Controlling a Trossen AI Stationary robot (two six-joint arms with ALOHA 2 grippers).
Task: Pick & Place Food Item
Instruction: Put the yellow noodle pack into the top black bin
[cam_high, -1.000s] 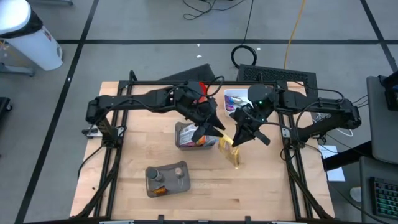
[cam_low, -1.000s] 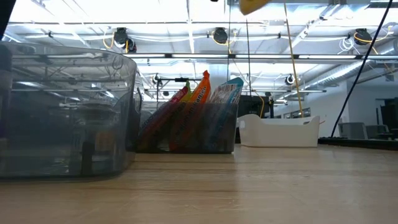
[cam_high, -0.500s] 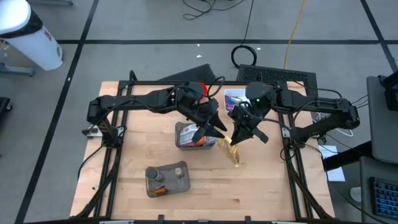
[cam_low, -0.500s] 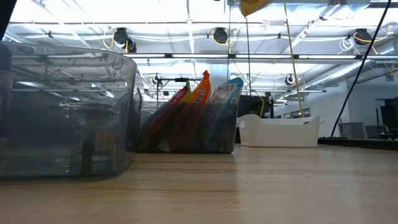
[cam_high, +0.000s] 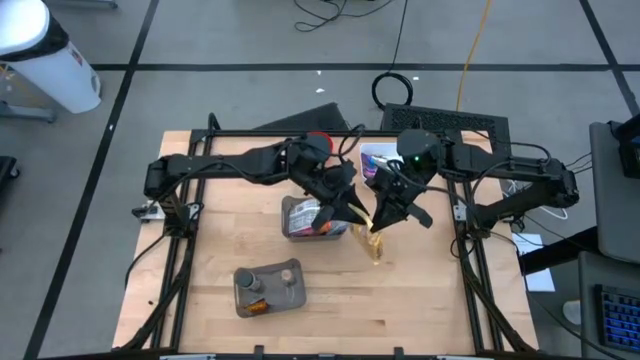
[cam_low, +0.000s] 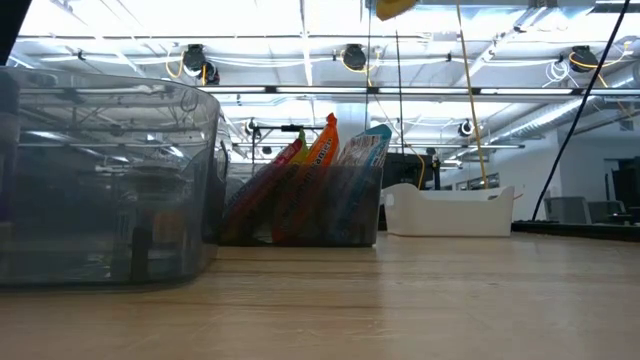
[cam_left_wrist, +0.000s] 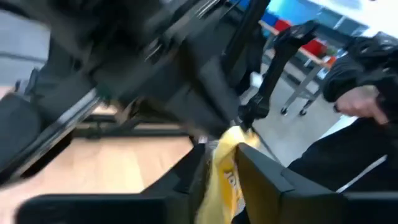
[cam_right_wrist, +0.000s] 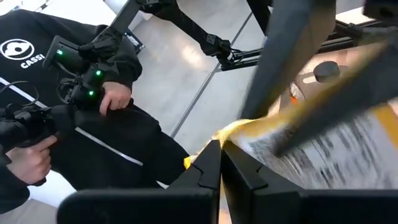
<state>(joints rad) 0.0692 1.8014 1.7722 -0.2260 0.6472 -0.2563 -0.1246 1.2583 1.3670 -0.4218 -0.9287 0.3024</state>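
A yellow snack packet (cam_high: 374, 243) was held above the counter (cam_high: 220, 240), beside the grey snack bin (cam_high: 312, 218), pinched at its top edge by the closed right pincer (cam_high: 380, 222). The left pincer (cam_high: 357, 212) was set around the same packet, though whether it was clamped could not be told from the blurred wrist view.

Legible text: white letters "CASSI" beside a round white logo on the chest of a person's black top (cam_right_wrist: 25, 53). Print on the yellow packet (cam_right_wrist: 348, 149): blurred, unreadable. Packets in the bin (cam_low: 310, 205): lettering too small to read.
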